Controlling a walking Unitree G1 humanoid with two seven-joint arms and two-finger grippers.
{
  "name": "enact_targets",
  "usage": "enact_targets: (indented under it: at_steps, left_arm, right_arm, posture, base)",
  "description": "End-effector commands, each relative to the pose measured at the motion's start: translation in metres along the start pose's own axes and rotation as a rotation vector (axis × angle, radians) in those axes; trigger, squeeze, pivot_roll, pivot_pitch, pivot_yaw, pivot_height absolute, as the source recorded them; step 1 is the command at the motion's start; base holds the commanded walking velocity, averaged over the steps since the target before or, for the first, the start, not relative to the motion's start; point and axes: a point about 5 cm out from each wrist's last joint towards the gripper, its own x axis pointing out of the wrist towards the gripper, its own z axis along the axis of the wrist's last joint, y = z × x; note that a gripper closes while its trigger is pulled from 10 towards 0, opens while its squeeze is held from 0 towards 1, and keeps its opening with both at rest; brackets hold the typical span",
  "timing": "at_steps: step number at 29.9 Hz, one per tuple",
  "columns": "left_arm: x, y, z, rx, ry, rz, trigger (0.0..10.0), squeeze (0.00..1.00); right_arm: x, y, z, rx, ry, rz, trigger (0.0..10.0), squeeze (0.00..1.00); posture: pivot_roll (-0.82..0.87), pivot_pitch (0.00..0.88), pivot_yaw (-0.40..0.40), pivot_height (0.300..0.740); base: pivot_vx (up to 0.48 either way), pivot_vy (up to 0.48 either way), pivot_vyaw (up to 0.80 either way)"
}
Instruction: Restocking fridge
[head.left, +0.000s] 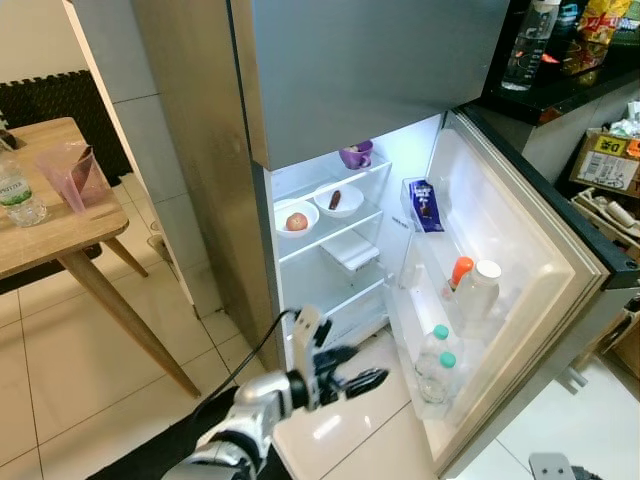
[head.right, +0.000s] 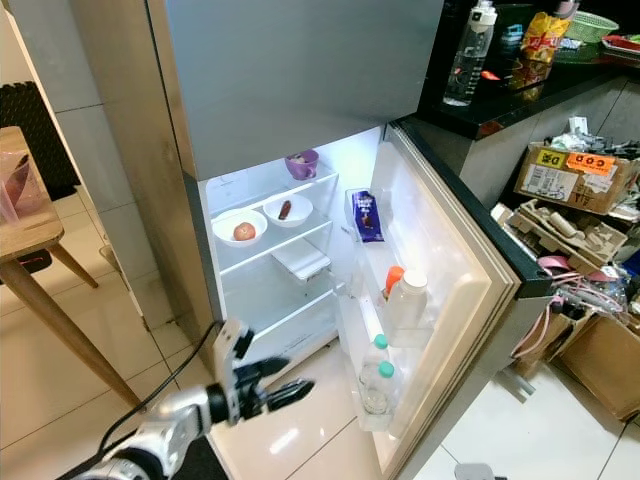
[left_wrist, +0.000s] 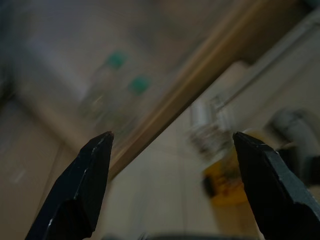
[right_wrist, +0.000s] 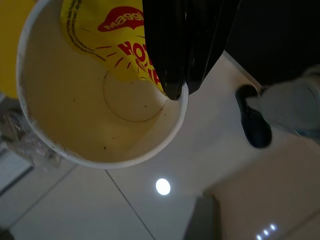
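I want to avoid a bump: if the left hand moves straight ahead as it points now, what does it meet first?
Probably the edge of the open fridge door; the open left hand points there, though depth is unclear.

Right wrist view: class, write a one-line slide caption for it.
Right gripper shut on the rim of a yellow Maggi noodle cup, its pale inside facing the camera, above a glossy tiled floor.
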Motion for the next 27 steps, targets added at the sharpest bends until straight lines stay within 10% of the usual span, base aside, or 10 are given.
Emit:
enact_targets:
  at_steps: [1, 5, 11, 27]
  left_arm:
    - [-0.010, 0.007, -0.012, -0.023, 0.056, 0.075, 10.0, 0.00]
    - [-0.052, 0.024, -0.059, -0.164, 0.173, 0.394, 10.0, 0.00]
    - [-0.074, 0.027, -0.083, -0.204, 0.240, 0.537, 10.0, 0.00]
    - [-0.104, 0.004, -0.142, -0.333, 0.436, 0.674, 10.0, 0.00]
  right_arm:
    - [0.001, -0.001, 0.007, -0.009, -0.034, 0.021, 10.0, 0.00]
    - [0.002, 0.014, 0.029, -0.182, -0.126, 0.244, 10.0, 0.00]
    - [0.000, 0.027, 0.042, -0.299, -0.193, 0.403, 10.0, 0.00]
    - [-0.015, 0.071, 0.141, -0.664, -0.566, 0.638, 10.0, 0.00]
  posture:
    - [-0.08, 0.000, -0.015, 0.740]
    - [-0.09, 0.000, -0.017, 0.740]
    - [-0.09, 0.000, -0.020, 0.740]
    - [-0.09, 0.000, -0.027, 0.740]
  base:
    - [0.000, 0.000, 0.00]
    - [0.000, 0.000, 0.00]
    - [0.000, 0.000, 0.00]
    - [0.000, 0.000, 0.00]
